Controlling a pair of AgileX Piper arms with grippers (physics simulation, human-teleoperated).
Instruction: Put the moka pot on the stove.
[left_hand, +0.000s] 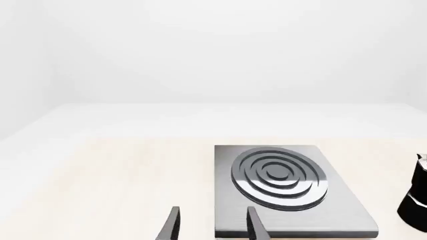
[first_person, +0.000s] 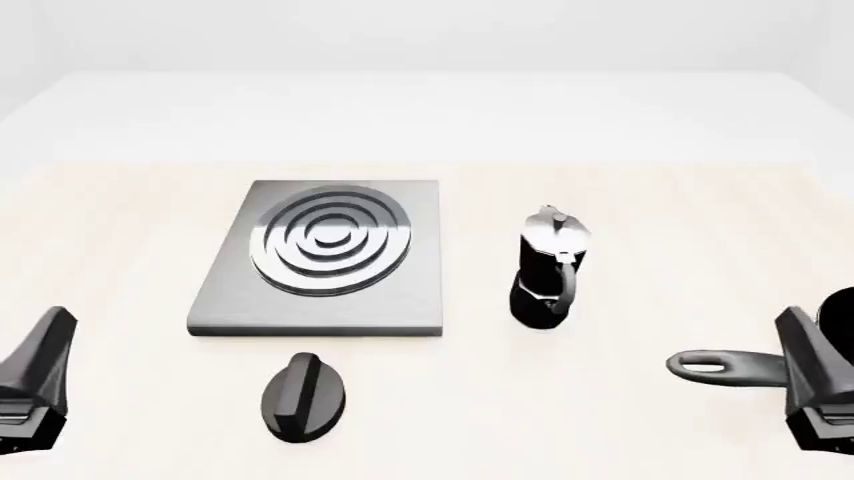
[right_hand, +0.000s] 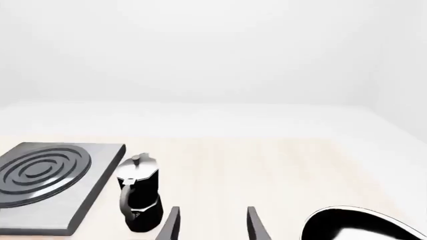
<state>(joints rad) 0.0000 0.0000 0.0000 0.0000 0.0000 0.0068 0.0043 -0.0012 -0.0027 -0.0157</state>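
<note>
The moka pot, black-bodied with a silver lid and curved handle, stands upright on the table just right of the stove. The stove is a flat grey plate with a shiny ring burner. Both show in the right wrist view, moka pot beside stove, and the left wrist view holds the stove with the moka pot at the frame edge. My left gripper is open and holds nothing, low at the front left. My right gripper is open and holds nothing, at the front right.
A flat black oval knob lies on the table in front of the stove. A dark long-handled pan lies at the front right beside my right arm; its rim shows close to the right fingers.
</note>
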